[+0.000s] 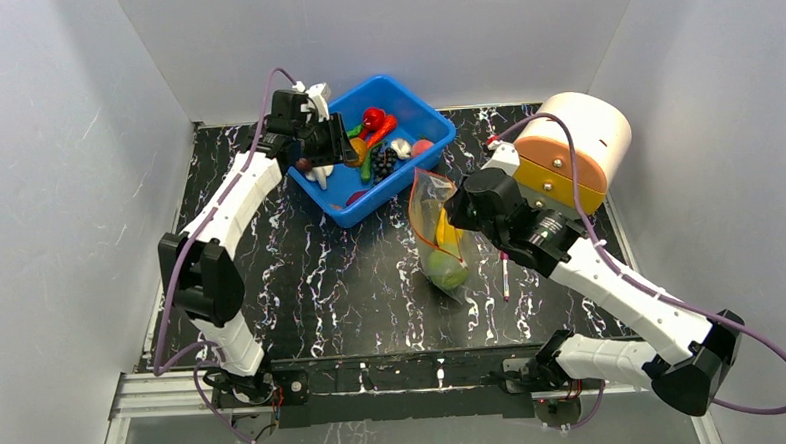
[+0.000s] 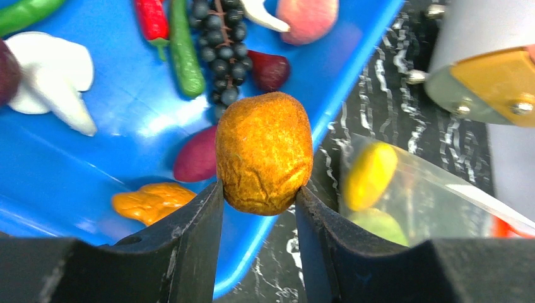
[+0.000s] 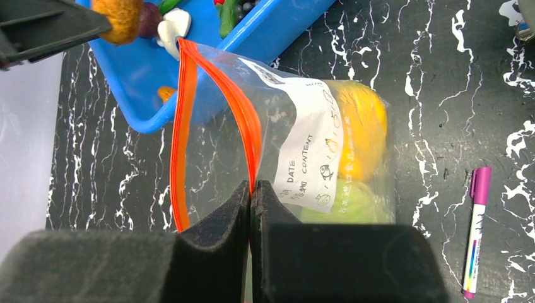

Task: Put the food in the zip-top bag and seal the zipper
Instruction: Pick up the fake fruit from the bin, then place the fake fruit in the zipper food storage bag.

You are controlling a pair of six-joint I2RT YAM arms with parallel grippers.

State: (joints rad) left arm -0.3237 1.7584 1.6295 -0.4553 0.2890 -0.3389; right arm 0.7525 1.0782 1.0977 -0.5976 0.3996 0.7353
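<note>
Left gripper (image 2: 260, 192) clenched on a rough orange-brown toy lump (image 2: 264, 148), over the edge of the blue plastic tub (image 2: 69, 170). Right gripper (image 3: 251, 189) pinches the red-orange zipper strip (image 3: 182, 126) of the clear crinkly zip-top bag (image 3: 221, 145), which stands beside the tub. Yellow piece (image 3: 363, 126) and green piece (image 3: 353, 202) lie inside.

Clear crinkly zip-top bag (image 3: 284, 145) with a white content label stood between the blue plastic tub (image 1: 419, 116) and a pink-capped pen, its mouth open. Red-orange zipper strip (image 3: 182, 126) was parted into a narrow loop, one side pinched in the right arm's fingers (image 3: 221, 221). Inside the bag lay a yellow piece (image 3: 361, 126) above a round green piece (image 3: 353, 202). A rough orange-brown lump (image 2: 264, 153) was clamped between the left arm's fingers (image 2: 195, 240), over the tub's rim. In the tub lay a black grape cluster (image 2: 222, 50), a red pepper (image 2: 151, 19), a green pod (image 2: 185, 53), a white mushroom (image 2: 47, 76), a peach (image 2: 306, 19), dark red pieces (image 2: 269, 69) and an orange lump (image 2: 151, 202).
</note>
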